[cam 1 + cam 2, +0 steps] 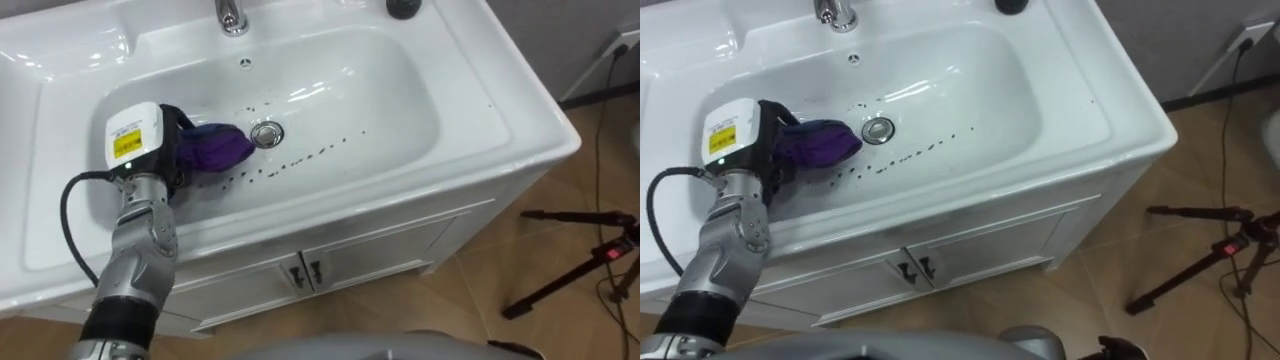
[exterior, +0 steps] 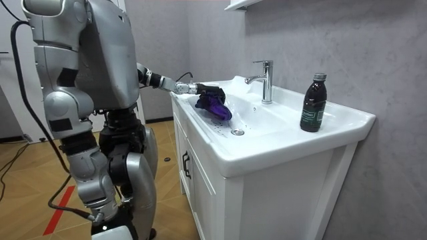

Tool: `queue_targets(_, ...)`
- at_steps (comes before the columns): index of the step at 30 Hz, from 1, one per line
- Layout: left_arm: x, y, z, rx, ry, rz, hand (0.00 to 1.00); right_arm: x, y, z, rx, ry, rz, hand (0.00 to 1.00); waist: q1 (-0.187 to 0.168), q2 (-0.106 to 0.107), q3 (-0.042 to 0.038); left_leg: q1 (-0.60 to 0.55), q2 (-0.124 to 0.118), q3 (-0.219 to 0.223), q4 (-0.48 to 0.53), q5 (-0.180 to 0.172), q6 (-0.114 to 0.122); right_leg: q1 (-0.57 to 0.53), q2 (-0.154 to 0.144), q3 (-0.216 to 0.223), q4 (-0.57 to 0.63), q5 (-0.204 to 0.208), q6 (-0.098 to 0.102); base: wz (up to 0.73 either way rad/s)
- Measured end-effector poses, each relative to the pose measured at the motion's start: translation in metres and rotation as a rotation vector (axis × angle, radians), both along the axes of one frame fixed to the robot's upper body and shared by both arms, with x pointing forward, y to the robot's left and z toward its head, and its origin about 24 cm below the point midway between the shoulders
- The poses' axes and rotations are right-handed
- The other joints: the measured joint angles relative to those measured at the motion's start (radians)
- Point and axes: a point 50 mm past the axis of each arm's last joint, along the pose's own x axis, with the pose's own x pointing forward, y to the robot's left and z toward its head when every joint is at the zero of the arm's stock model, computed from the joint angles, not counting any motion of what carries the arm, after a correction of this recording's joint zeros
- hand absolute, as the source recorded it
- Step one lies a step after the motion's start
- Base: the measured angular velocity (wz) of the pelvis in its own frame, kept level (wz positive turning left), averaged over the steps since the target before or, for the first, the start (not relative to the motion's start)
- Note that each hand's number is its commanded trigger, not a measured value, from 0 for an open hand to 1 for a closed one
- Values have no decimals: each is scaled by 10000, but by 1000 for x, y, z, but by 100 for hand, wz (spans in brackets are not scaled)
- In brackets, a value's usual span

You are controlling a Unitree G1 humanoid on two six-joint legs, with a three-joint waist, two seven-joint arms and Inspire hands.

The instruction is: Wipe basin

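One two-jaw left gripper [image 1: 172, 140] reaches into the left part of a white ceramic basin [image 1: 400, 90] in the left eye view, its jaws closed on a bunched purple cloth [image 1: 215, 148]. The cloth is held just above the basin floor, its right end just beside the round chrome drain [image 1: 266, 134]. A scattered line of small dark specks [image 1: 300, 160] runs across the basin floor from near the cloth off to the right, passing on the near side of the drain. A chrome tap [image 1: 231, 16] stands on the far rim, above a small overflow hole [image 1: 245, 63]. Below the basin's near edge is a white two-door cabinet [image 1: 380, 255] with dark handles. To the right, a black tripod [image 1: 580, 265] stands on the brown wooden floor [image 1: 480, 320].

From the room view, the robot stands at the near-left front of the cabinet, its left arm stretched over the rim and the gripper down in the bowl, with the cloth bulging beneath it. A dark bottle with a green label [image 2: 313, 103] stands upright on the far-right deck, well apart from the tap. A grey textured wall [image 2: 373, 47] backs the basin, and a strip of red tape [image 2: 63, 200] marks the floor beside the robot.

Seen through the right eye view, a white wall socket [image 1: 1252, 35] with a dark cable sits at the far right.
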Motion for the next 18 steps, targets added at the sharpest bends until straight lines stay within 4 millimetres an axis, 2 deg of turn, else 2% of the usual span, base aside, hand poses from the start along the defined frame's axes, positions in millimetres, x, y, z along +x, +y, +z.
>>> queue_targets(6,-8,4,-17,675,1272,-208,100,-5,2,-1,90,483,482,0,-172,73,-56,43,17,146,4,0,0,-58,20,91,96,-1,-1,-6)
queue_targets(7,-10,4,-19,748,1484,-225,100,-7,2,-1,136,570,479,0,-205,25,-27,59,24,177,1,0,0,-57,27,115,112,0,-2,-8)
queue_targets(10,-12,4,-23,806,1876,-253,100,-7,3,-1,148,792,738,0,-264,61,-53,91,38,309,0,0,0,-52,43,171,132,9,-18,-6)
queue_targets(14,-9,3,-25,946,2122,-275,100,-5,2,-1,123,846,742,0,-440,-17,-68,99,45,345,2,0,0,-13,32,85,160,13,-24,7)
queue_targets(18,-6,1,-27,1044,2389,-321,100,-1,1,-1,55,805,755,0,-466,-59,-56,178,48,520,1,0,0,-13,21,126,236,11,-24,-3)
